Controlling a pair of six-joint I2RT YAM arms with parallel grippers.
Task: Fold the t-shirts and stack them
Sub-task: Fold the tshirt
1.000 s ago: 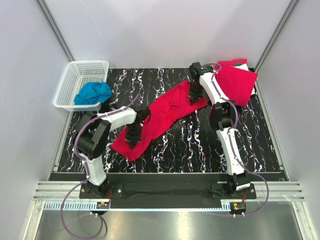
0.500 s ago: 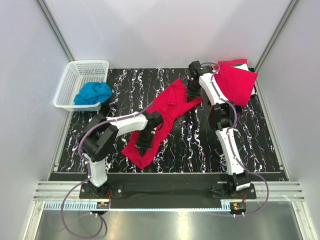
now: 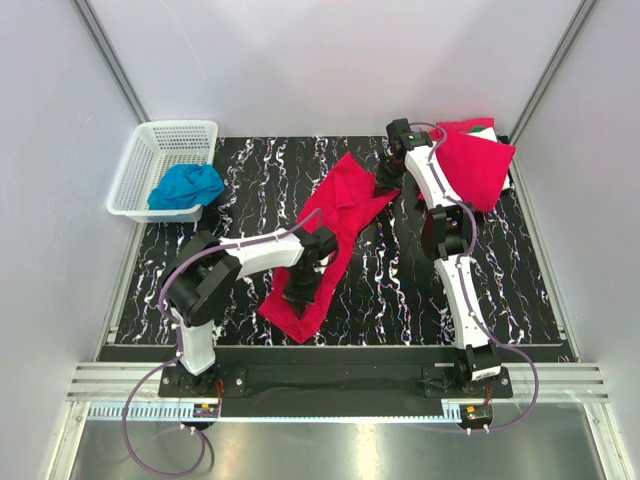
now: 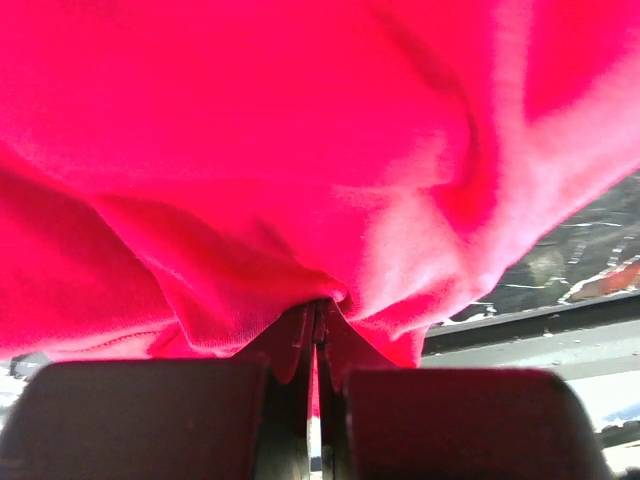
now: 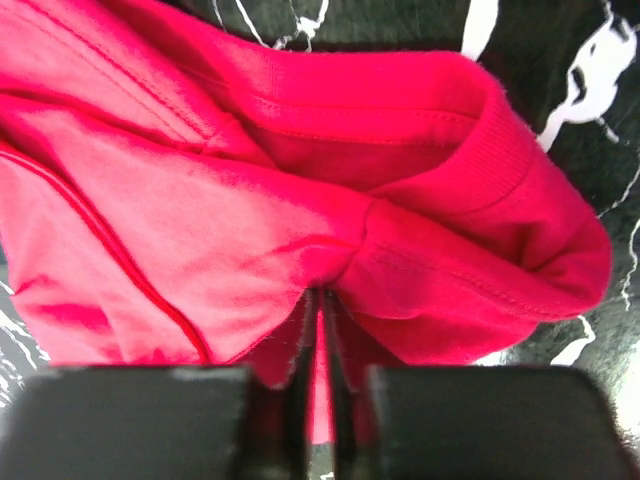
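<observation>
You have one red t-shirt (image 3: 345, 205) strung out in a long, twisted band across the table (image 3: 520, 280). It sits to the right of the basket (image 3: 140, 170) in the top view and slants away from it toward the near edge.

The biggest risk, as I judge it, is that twist. If you lay the shirt down bunched like this, any fold will come out crooked. Next, the far end sits close to the folded pile (image 3: 478, 165), which is at the back corner opposite the basket. A swing of the right arm there could knock the pile askew.

The smallest risk is at the grips. The left gripper (image 4: 317, 320) has its jaws pressed tight on a thin pinch of cloth. The right gripper (image 5: 318, 310) has its jaws almost together, with only a narrow fold near the collar between them. A sharp tug from either arm could pull that fold free.

Count: one table, two arms, one loose shirt and one pile. The pile shows red on top with a bit of white and green at its back edge, and I can't tell how many shirts are in it. There is also one basket, one blue cloth (image 3: 185, 186) inside it, and two grippers.
</observation>
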